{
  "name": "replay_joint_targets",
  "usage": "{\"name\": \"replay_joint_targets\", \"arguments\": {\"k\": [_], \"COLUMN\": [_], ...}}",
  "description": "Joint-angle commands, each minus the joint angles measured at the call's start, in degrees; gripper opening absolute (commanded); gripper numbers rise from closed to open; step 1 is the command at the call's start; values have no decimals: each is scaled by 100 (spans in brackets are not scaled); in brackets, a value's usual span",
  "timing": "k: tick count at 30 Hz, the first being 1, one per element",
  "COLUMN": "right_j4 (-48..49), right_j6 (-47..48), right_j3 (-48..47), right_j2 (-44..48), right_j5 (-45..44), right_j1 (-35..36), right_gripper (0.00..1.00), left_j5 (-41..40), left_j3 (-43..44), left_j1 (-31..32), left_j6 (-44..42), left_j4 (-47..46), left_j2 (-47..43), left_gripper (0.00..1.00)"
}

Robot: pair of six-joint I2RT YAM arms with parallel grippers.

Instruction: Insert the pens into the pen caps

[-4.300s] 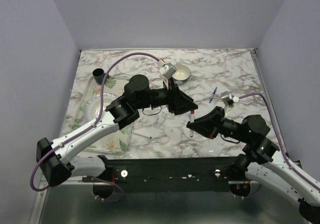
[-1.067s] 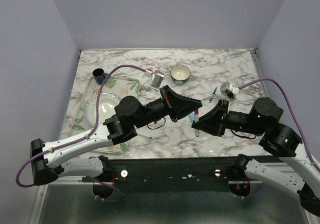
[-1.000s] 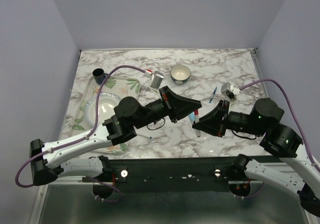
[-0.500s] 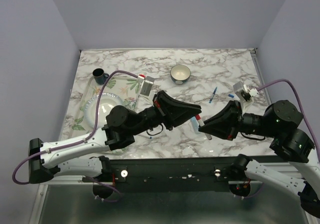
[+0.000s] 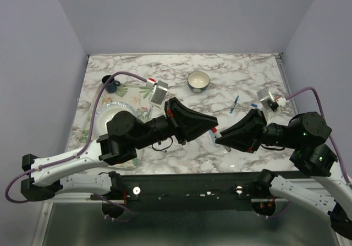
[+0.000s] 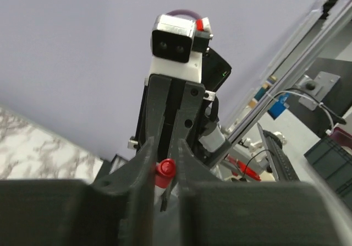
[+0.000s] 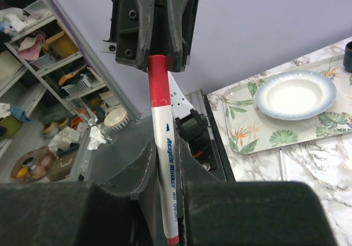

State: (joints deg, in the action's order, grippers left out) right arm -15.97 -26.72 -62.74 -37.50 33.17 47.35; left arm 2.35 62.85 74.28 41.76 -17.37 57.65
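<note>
We are looking at two arms meeting tip to tip above the near middle of the white marble-patterned table (image 5: 253, 72). The right gripper (image 5: 219, 140) is clamping a white-barrelled marker pen (image 7: 168, 163) by its barrel, and the pen's red lower end is showing between the fingers. A red plastic cap (image 7: 158, 83) is sitting on the pen's upper end, and that end is reaching into the tip of the left gripper (image 5: 214, 129). In the left wrist view we are seeing the cap end-on between the two dark fingers (image 6: 144, 166), which are standing close on either side of it. We cannot tell whether those jaws are pressing it or standing just clear. A thin blue pen (image 5: 235, 104) is lying on the table right of centre, and a small round bowl (image 5: 198, 80) is sitting farther back. On the left, a floral tray (image 7: 258, 136) is carrying a blue-rimmed white plate (image 7: 296, 94), with a dark mug (image 5: 109, 82) at its far end.
</note>
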Motion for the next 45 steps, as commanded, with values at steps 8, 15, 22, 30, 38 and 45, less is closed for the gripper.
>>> {"name": "replay_joint_targets", "arguments": {"k": [8,15,22,30,38,45], "right_j4": [1377,1421,1254,1500,1685,1614], "right_j6": [-307,-675,-1124,-1643,-1467,-1494], "right_j3": [1895,2626,3153,3295,2865,2495], "right_j2": [514,595,-159,-2181,-3904,-4635], "right_j5": [-1357,-2112,-3656,-4318,-4608,-4934], "right_j1": [-227,-226,-227,-209,-183,-112], "right_gripper": [1,1,1,1,6,18], "left_j5": [-374,-1447,-2580,-3969,-4796,-4981], "left_j3": [965,845,-246,-1669,-1820,-1820], "left_j1": [-379,-432,-423,-432,-388,-309], "left_j6": [-817,-1292,-1802,-2066,-2145,-2119], "left_j4": [2657,3213,3345,3617,3766,3820], "left_j2": [-394,-798,-1694,-2977,-3918,-4209], "left_gripper": [64,99,99,99,99,99]}}
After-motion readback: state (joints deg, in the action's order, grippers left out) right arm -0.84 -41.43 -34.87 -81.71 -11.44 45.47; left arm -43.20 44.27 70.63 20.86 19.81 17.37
